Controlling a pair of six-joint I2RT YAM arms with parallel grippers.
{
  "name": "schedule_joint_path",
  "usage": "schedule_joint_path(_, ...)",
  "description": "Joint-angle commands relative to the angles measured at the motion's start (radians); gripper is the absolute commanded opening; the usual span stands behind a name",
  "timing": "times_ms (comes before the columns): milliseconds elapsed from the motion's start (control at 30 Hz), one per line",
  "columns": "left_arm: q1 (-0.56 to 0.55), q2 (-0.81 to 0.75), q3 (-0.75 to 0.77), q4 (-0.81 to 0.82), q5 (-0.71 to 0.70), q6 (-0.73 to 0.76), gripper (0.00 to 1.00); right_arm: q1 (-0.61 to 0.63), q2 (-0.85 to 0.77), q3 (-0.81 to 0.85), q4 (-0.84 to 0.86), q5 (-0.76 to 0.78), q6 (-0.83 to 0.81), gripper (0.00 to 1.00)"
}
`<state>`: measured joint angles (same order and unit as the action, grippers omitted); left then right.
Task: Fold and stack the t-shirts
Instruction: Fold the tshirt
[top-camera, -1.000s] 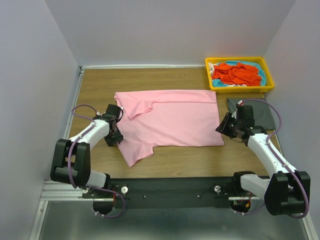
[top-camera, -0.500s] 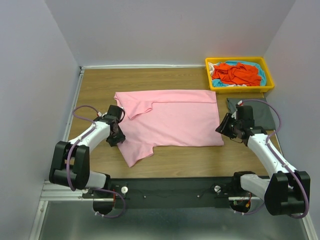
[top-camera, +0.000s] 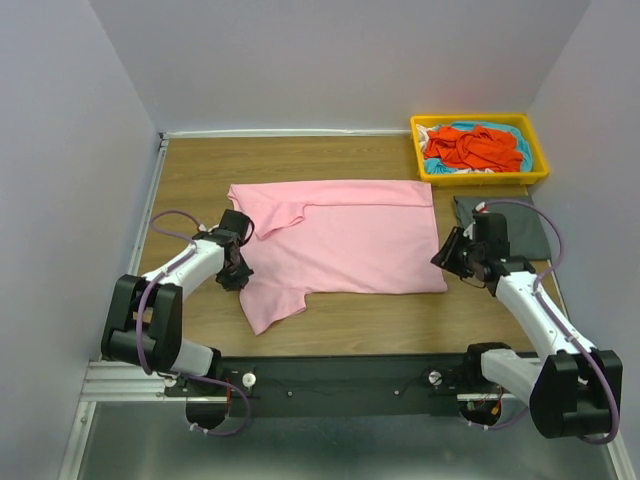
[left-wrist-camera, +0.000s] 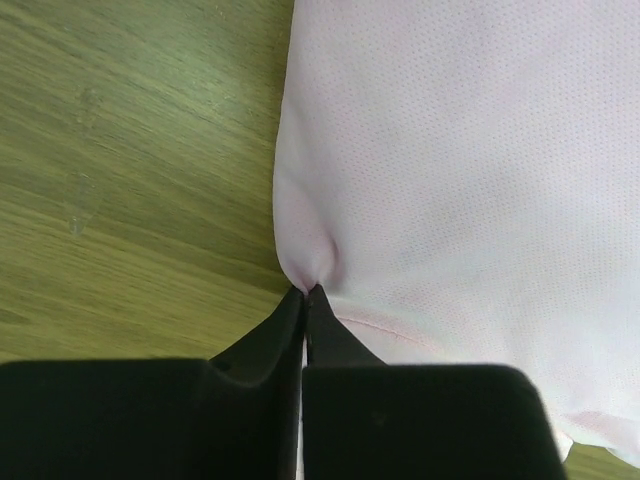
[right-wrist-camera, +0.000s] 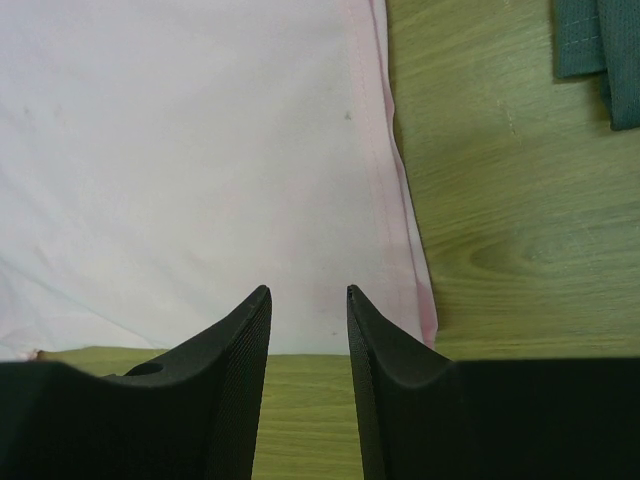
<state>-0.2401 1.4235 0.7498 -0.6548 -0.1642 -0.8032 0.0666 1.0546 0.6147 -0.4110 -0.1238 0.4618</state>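
Left gripper: fingers pressed together on a small pucker at the edge of the pink t-shirt, so I have cloth pinched; only the left wrist view shows that fold of fabric between the tips. From overhead the left gripper sits at the shirt's 9 o'clock edge, low on the table. Right gripper: fingers partly apart, nothing between them, tips just short of the stitched hem; overhead it sits at the shirt's lower 3 o'clock corner. The pink t-shirt lies flat mid-table, long axis 9 to 3 o'clock, hem toward 3, one sleeve poking out toward 7, and a flap folded over at the upper 9 o'clock end. The hem stitching reads only in the right wrist view. Dark grey t-shirt lies folded just beyond the hem at 3 o'clock, partly under the right arm; the right wrist view catches only its corner. Only the overhead view shows the yellow tray at 1 o'clock, holding the orange-red t-shirt bunched over the turquoise t-shirt.
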Motion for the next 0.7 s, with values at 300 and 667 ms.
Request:
schedule_joint_path(300, -0.008, -0.047, 0.066, -0.028, -0.032, 0.039, 0.00, 0.007, 0.070, 0.025, -0.143, 0.088, 0.110, 0.43)
schedule_joint_path(667, -0.007, -0.100, 0.005, 0.083, 0.031, 0.107, 0.00, 0.007, 0.100, -0.024, -0.154, 0.173, 0.265, 0.65)
